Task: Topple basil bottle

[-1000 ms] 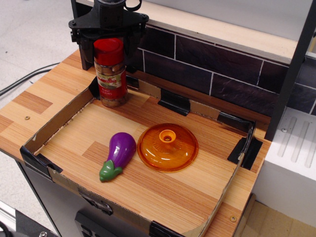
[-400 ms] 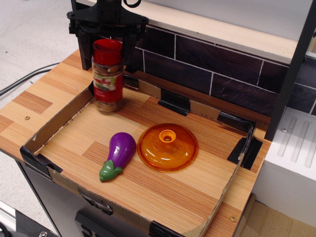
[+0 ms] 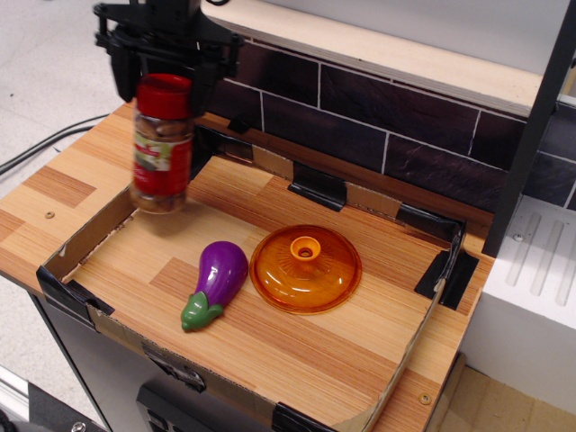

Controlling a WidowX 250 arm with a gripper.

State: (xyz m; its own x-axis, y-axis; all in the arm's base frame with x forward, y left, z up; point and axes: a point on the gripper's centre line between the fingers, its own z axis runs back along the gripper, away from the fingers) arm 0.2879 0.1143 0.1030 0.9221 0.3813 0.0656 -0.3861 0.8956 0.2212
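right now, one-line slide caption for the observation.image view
The tool holds the upright basil bottle by its red cap at the tray's left edge, with the toy eggplant and orange lid nearby.

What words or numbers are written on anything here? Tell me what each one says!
Basil bottle: its red, white and green label has print, but it is too blurred to read.
Toy eggplant: no writing.
Orange lid: no writing.
Nothing else shows any readable text.

You have a purple toy eggplant (image 3: pixel 216 283) lying on the wooden surface (image 3: pixel 297 351), green stem toward the front edge. Just beside it sits an orange lid (image 3: pixel 305 267), knob up. A low cardboard rim (image 3: pixel 90 229) borders the surface, and a dark tiled wall (image 3: pixel 378 121) runs behind.
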